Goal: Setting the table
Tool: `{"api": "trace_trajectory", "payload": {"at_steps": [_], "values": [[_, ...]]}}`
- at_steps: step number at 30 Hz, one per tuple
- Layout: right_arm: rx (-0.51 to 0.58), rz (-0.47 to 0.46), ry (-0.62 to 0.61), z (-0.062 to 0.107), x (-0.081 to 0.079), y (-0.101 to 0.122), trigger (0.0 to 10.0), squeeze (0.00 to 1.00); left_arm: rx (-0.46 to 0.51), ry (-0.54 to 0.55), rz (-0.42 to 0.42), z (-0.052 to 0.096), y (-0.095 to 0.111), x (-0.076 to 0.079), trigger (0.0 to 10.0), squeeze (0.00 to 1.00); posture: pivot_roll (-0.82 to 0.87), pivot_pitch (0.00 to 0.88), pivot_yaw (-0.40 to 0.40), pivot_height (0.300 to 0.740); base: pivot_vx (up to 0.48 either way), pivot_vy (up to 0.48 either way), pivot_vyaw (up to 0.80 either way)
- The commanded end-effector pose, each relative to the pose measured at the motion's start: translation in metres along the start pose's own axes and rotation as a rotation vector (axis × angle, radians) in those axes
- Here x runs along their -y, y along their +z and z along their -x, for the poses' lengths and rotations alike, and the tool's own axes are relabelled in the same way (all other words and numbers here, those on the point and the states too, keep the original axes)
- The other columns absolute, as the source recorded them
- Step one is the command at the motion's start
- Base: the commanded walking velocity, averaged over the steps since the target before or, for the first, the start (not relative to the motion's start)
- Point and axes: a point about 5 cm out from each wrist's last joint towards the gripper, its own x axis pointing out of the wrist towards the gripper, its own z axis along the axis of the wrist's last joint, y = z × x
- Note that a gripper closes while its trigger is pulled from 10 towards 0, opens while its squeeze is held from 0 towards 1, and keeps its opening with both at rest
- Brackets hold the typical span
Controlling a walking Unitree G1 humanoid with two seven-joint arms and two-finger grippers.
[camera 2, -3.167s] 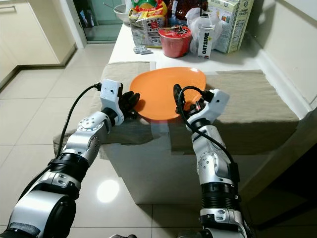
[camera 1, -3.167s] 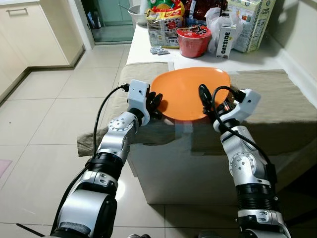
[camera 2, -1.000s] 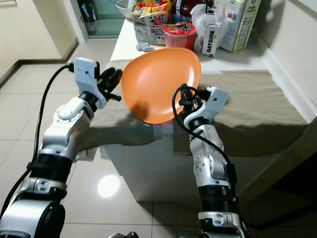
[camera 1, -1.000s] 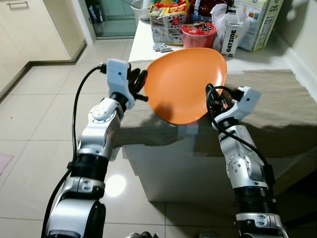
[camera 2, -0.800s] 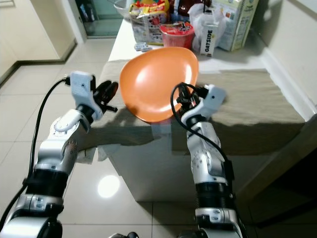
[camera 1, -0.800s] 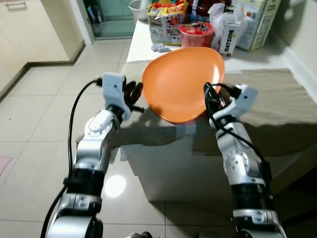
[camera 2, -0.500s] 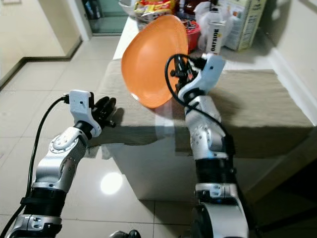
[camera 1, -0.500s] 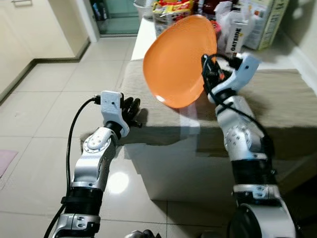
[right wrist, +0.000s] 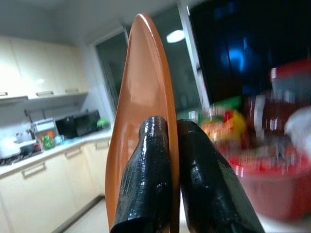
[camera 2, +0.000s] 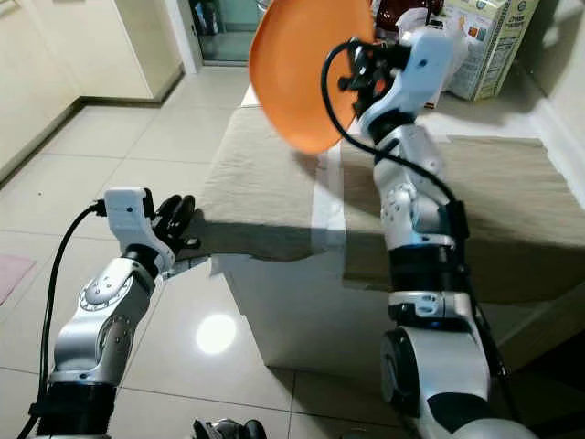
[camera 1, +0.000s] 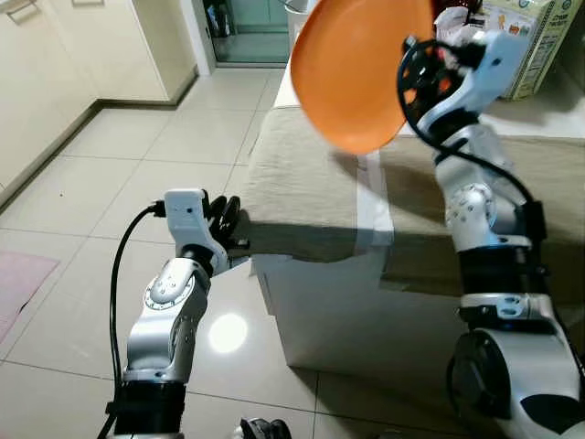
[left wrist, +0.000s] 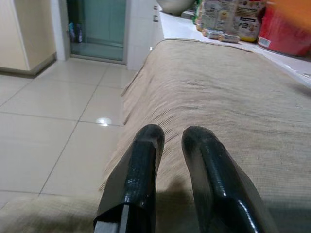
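Plate [camera 1: 356, 69]: orange, shallow, held high at the upper centre of the left eye view, tilted nearly on edge and clear of the counter below. In the right wrist view its rim sits pinched between the two black fingers [right wrist: 150, 179], which explains the steep angle: a one-sided grip at the edge lets the dish hang from that single hold.

Right gripper [camera 1: 422, 71]: clenched on the plate's rim, arm raised above the counter, upper right of the frame.

Left gripper [camera 1: 224, 218]: low at the left-centre of the frame, just beside the near corner of the counter, grasping nothing; the fingers [left wrist: 141, 170] stand a narrow gap apart, pointing along the cloth.

Cloth [camera 1: 302, 197]: beige, draped over the counter and hanging past its front edge.

Groceries [camera 2: 489, 41]: cartons and packets crowded at the far end, top of the frame, leaving the cloth-covered stretch free. Judged a carrying stage, the plate not yet set at a place.
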Motion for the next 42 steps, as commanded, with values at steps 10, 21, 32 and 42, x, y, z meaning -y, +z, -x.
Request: {"api": "trace_trajectory", "payload": {"at_steps": [10,21,32,42], "values": [[0.083,0.094,-0.013,-0.008,0.014,0.021,0.0,0.0,-0.016,0.01,0.023,0.008,-0.004,0.005,10.0,0.0,-0.25,0.0,0.122,0.74,0.0,0.0,0.0],[0.094,0.126,-0.042,-0.005,0.025,0.023,0.0,0.0,-0.019,0.008,0.039,0.012,-0.006,0.006,10.0,0.0,-0.26,0.0,0.13,0.74,0.0,0.0,0.0],[0.09,0.125,-0.055,-0.004,0.029,0.019,0.0,0.0,0.008,0.007,0.055,0.013,0.0,0.006,10.0,0.0,-0.26,0.0,0.129,0.74,-0.16,0.0,0.0],[0.059,0.11,-0.054,0.002,0.026,0.006,0.0,0.0,0.021,-0.005,0.061,0.011,0.004,0.005,10.0,0.0,-0.26,0.0,0.135,0.74,-0.059,0.0,0.0]]}}
